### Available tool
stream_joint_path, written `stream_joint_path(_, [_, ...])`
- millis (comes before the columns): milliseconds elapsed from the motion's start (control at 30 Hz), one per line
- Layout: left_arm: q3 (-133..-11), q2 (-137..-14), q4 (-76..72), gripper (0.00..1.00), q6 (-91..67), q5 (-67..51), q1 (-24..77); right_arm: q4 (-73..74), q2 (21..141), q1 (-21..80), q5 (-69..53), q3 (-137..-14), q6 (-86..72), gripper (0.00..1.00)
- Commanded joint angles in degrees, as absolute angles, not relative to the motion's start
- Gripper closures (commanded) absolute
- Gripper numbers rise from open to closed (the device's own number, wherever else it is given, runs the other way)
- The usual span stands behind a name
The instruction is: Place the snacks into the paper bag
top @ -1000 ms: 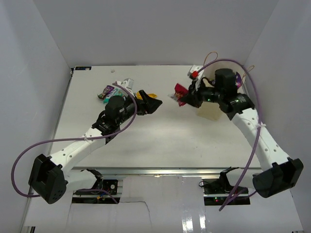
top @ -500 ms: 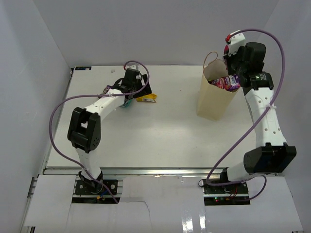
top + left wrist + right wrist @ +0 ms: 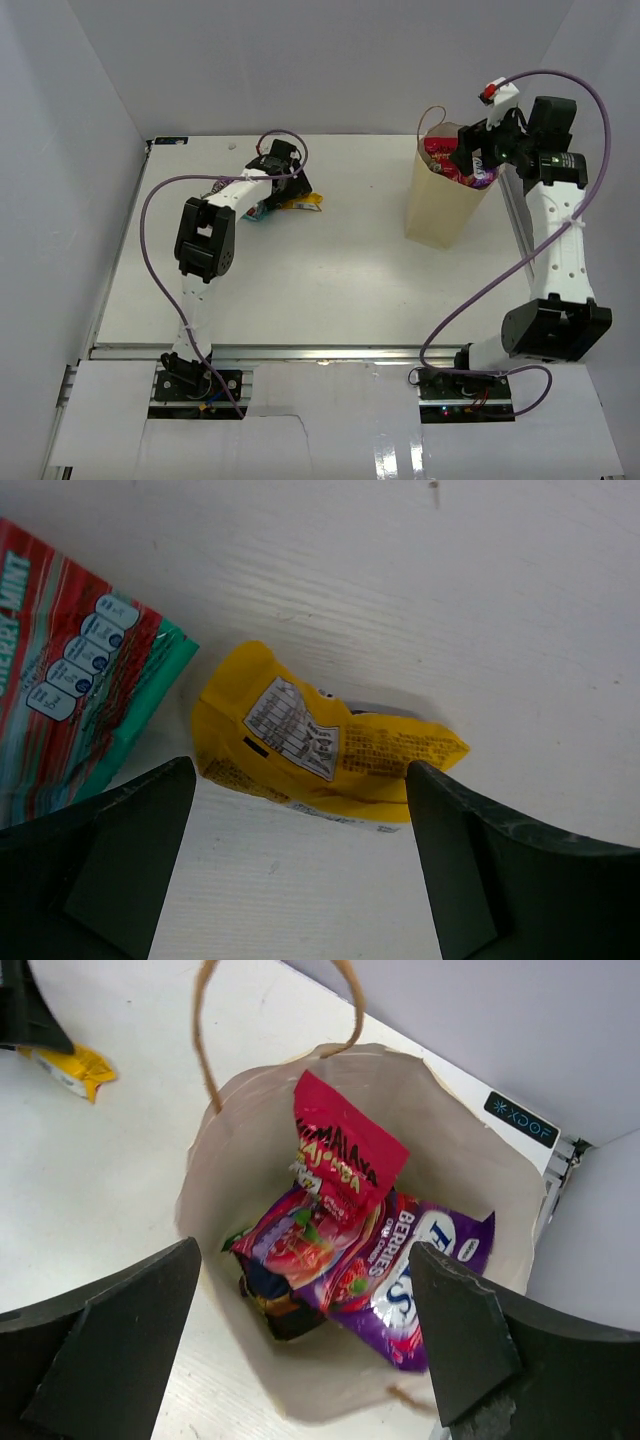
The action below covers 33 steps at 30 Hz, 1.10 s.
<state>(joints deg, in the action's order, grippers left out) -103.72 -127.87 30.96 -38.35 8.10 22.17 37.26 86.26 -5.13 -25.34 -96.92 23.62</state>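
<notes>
The left gripper (image 3: 298,780) hangs with its jaws apart and empty, straddling the yellow packet (image 3: 320,745), which lies flat on the worktop (image 3: 500,580). It looks lined up for a pinch. A teal packet (image 3: 70,710) lies just beside the yellow one. The right gripper (image 3: 305,1252), also apart and empty, sits over the upright paper bag (image 3: 215,1160), seemingly a drop position. The right wrist view and the top view both look inside the bag: at least 3 packets, with a magenta packet (image 3: 345,1155) leaning on a purple packet (image 3: 425,1260). The top view shows the bag well apart from the loose packets.
</notes>
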Motion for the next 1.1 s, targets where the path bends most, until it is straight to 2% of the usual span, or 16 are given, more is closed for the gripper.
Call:
stream_joint_path(0, [-107.7,-128.0,38.6,0.04,-50.0,8.3,21.5,36.7,80.6,-6.5,-33.1,-93.5,26.3,0.10])
stream_joint_path(100, [-108.5,-129.5,43.3,0.05,-63.3,7.6,21.4,36.2,78.3,-7.1,-34.3,-90.5,26.3,0.10])
stream_joint_path(200, [-108.6,-131.1,44.1,0.15,-69.8,5.9,21.4,35.4,76.6,-7.4,-35.9,-86.9,26.2,0.10])
stream_joint_path(333, [-109.2,-132.5,44.3,0.44,-73.4,5.0,21.1,35.2,75.0,-7.5,-38.0,-84.8,26.3,0.10])
stream_joint_path(367, [-109.3,-132.6,44.3,0.61,-73.6,4.7,20.9,35.4,74.2,-7.4,-39.1,-84.4,26.9,0.10])
stream_joint_path(400, [-109.4,-132.5,43.9,0.67,-73.1,4.2,20.9,35.6,73.8,-7.5,-40.0,-84.3,27.4,0.10])
stream_joint_path(433, [-109.4,-132.5,43.8,0.77,-72.3,3.9,20.9,36.2,72.6,-7.5,-42.7,-83.9,29.7,0.10])
stream_joint_path(500, [-108.7,-131.2,42.2,0.83,-68.3,3.6,20.9,38.5,71.2,-7.5,-47.8,-84.0,34.8,0.10])
stream_joint_path(633, [-103.7,-125.6,35.1,0.90,-56.2,0.1,21.0,50.4,67.5,-7.4,-63.6,-84.1,55.1,0.10])
stream_joint_path(667, [-101.4,-123.8,32.5,0.95,-52.8,-5.4,21.0,53.0,66.5,-6.6,-66.5,-83.7,57.5,0.10])
stream_joint_path(700, [-98.5,-121.5,25.8,0.95,-49.7,-8.3,21.0,53.1,66.3,-5.6,-66.6,-83.5,58.0,0.10])
stream_joint_path(733, [-90.8,-116.2,20.9,0.95,-43.4,-12.0,20.9,52.7,66.3,-3.4,-66.4,-83.2,57.1,0.10])
stream_joint_path(767, [-85.9,-113.1,15.6,0.95,-40.9,-20.8,20.9,52.0,66.6,-2.0,-65.1,-82.9,55.3,0.09])
stream_joint_path(833, [-72.6,-105.1,-1.8,0.94,-37.6,-30.4,20.9,48.2,67.3,2.3,-62.0,-81.1,47.3,0.07])
stream_joint_path(900, [-67.1,-101.5,-10.4,0.95,-34.9,-40.3,21.2,43.8,68.5,9.3,-55.7,-79.0,38.3,0.03])
stream_joint_path(1067, [-57.8,-95.5,-15.7,0.96,-30.2,-50.8,23.2,31.5,71.4,20.8,-43.3,-75.6,20.2,0.02])
